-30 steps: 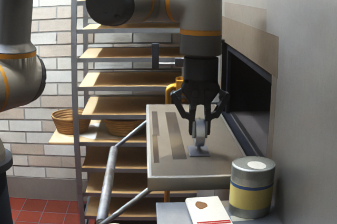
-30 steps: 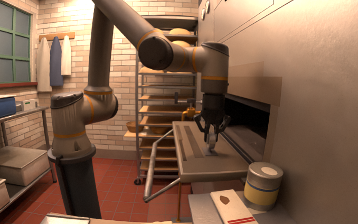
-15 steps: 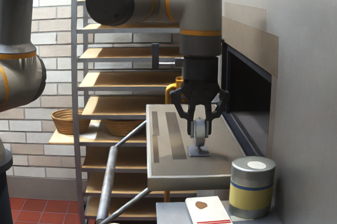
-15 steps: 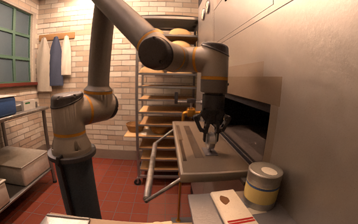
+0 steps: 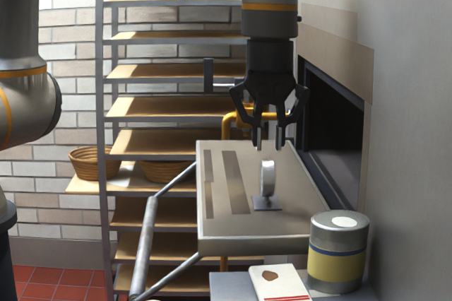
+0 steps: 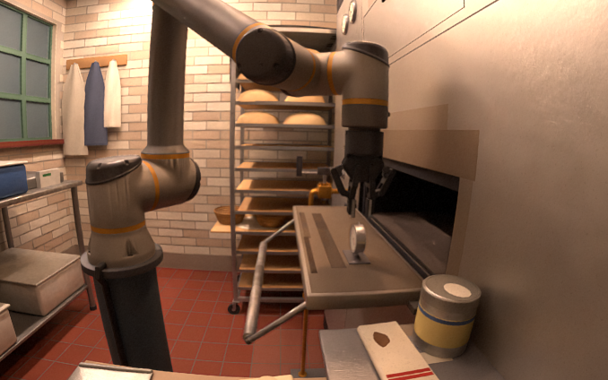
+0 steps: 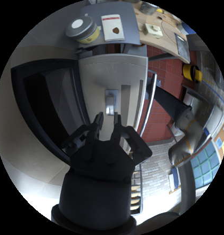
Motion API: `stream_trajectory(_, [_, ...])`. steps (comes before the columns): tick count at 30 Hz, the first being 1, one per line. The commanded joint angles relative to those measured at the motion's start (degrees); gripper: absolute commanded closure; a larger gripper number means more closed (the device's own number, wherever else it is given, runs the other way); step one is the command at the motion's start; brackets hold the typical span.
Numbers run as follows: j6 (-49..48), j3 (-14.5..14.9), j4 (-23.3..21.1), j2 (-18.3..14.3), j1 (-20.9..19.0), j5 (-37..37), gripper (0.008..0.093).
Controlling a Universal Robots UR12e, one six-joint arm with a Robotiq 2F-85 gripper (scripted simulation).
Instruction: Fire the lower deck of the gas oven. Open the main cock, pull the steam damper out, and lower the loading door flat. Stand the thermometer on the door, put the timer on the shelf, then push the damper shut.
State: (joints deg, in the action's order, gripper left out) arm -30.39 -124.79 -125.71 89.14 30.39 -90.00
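Observation:
My gripper (image 5: pixel 268 143) (image 6: pixel 359 208) (image 7: pixel 108 120) hangs open and empty just above the thermometer (image 5: pixel 267 178) (image 6: pixel 358 238) (image 7: pixel 110 104). The thermometer is a round metal dial on a flat base. It stands upright on the lowered loading door (image 5: pixel 252 195) (image 6: pixel 349 257) (image 7: pixel 112 77), near the door's middle. The door lies flat in front of the dark oven opening (image 5: pixel 334 122) (image 6: pixel 417 203). The steam damper handle (image 5: pixel 209 75) (image 6: pixel 299 166) sticks out behind the gripper. The yellow gas pipe (image 5: pixel 233 119) (image 6: pixel 321 191) runs below it. The timer (image 7: pixel 153 29) lies on a wooden table, seen by the wrist camera only.
A tall bakery rack (image 5: pixel 160 126) (image 6: pixel 280 189) stands behind the door, with baskets (image 5: pixel 89 162) on a lower shelf. The door's bar handle (image 5: pixel 144 239) (image 6: pixel 256 288) juts out on the left. A tin (image 5: pixel 337 250) (image 6: pixel 446 314) and a packet (image 5: pixel 279 283) sit on a low shelf beside the oven.

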Motion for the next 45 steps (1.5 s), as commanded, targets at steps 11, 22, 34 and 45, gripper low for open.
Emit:
stream_trajectory(11, [0.0,1.29,2.74,1.42,0.0,0.0,0.0677])
stream_trajectory(22, [0.0,1.34,2.78,1.45,0.0,0.0,0.0584])
stream_trajectory(34, [0.0,1.35,2.79,1.47,0.0,0.0,0.0404])
stream_trajectory(45, [0.0,1.35,2.8,1.47,0.0,0.0,0.0234])
